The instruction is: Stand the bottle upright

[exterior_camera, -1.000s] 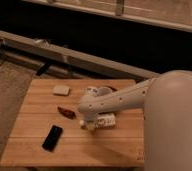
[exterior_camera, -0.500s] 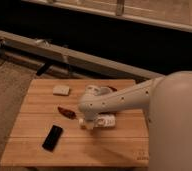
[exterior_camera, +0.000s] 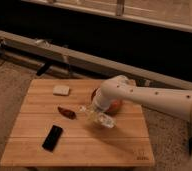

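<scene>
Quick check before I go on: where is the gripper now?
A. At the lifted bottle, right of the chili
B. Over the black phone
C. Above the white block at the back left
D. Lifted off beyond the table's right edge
A: the gripper is closed on the lifted bottle, just right of the chili; the phone lies apart, front left.

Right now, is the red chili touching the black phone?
Apart: the camera view shows bare wood between the chili and black phone. The gripper sits at the bottle.

A pale wooden table (exterior_camera: 29, 125) stands on speckled carpet (exterior_camera: 9, 92) before a dark wall (exterior_camera: 139, 40) with a grey ledge (exterior_camera: 89, 59)
</scene>
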You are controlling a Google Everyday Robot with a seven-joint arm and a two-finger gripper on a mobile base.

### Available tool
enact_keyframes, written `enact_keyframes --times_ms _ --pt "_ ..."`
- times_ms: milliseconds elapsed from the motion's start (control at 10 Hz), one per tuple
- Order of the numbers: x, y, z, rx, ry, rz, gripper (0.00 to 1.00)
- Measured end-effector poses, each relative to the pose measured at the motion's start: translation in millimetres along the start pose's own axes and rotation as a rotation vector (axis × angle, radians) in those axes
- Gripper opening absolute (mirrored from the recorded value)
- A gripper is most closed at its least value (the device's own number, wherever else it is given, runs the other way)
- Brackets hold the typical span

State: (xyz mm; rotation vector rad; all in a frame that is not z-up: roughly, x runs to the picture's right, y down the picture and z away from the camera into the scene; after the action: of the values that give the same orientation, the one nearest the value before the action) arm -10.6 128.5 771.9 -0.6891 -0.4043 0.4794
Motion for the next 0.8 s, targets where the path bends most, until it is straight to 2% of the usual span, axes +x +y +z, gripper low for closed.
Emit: enact_keyframes --times_ms 100,300,400,500,600,800 --pt "0.3 -4.6 -12.7 -0.053 -0.14 0.079 0.0" --pt "-3.3 -9.8 -27.1 -0.163 -0.342 0.166 0.0" --pt "-5.5 -8.4 -32.2 -0.208 -0.396 0.171 0.0" --pt "-7.2 -7.5 -34.8 -0.222 -0.426 0.167 0.0" --pt "-7.9 -7.0 -35.8 -0.223 -0.433 0.161 0.0" --pt "-13.8 -4.9 -43.4 -0.222 -0.481 0.136 0.0"
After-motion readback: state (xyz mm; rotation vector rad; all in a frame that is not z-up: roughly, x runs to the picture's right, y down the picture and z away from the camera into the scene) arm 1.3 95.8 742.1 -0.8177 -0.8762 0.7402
